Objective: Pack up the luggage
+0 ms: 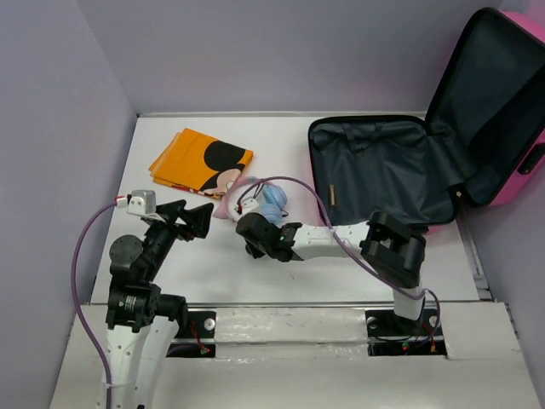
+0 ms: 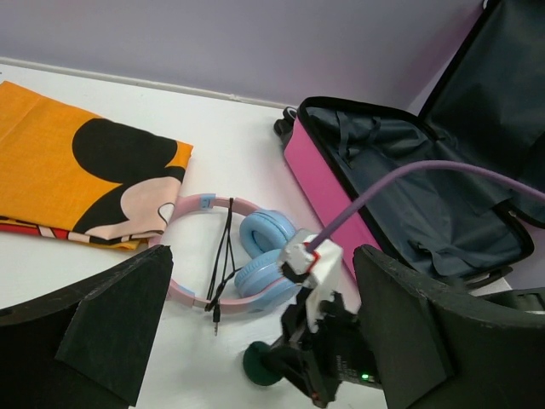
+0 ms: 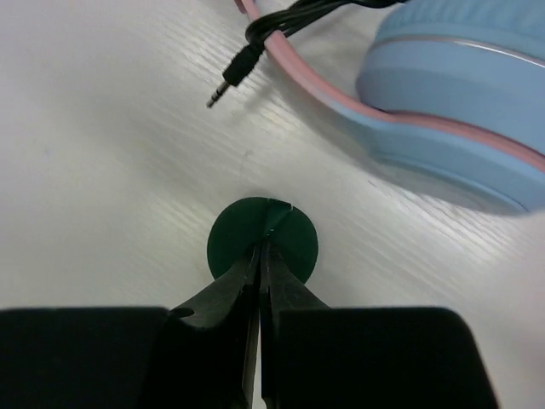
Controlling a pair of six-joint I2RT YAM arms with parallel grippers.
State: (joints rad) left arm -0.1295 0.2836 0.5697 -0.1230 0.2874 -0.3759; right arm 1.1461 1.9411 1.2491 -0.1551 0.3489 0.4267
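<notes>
PACKING BARELY UNDER WAY: The small hot-pink hard-shell suitcase (image 1: 383, 170) lies open at the upper right of the overhead frame. Its base sits flat on the white surface (image 1: 213, 273) and its lid (image 1: 498, 102) is propped up towards the lilac wall. Dark navy fabric lining, loosely creased, covers both halves, and only a small tan-brown stick-like item can be seen inside, near the left side of the base. The pink shell shows only along the edges, and a black wheel (image 2: 285, 128) juts from one corner in the left wrist view. The outer face of the lid is turned away.

Everything else in view sits outside the case. A folded orange cloth with a cartoon mouse print (image 1: 200, 162) lies at upper centre-left. Touching its lower right corner is a pair of pink-banded headphones with pale blue ear cushions (image 1: 264, 200), black cord (image 3: 281, 21) bundled at the band. A small, flat, dark green disc (image 3: 262, 239) rests on the surface near the headphones.

The right tool (image 3: 260, 256) is closed, tips meeting over the near edge of the disc; whether it pinches the disc or only touches it cannot be told. The left tool (image 1: 189, 215) gapes wide, holding nothing, to the left of the headphones.

By the look of it, most of the loading and the closing of the lid are yet to come.
</notes>
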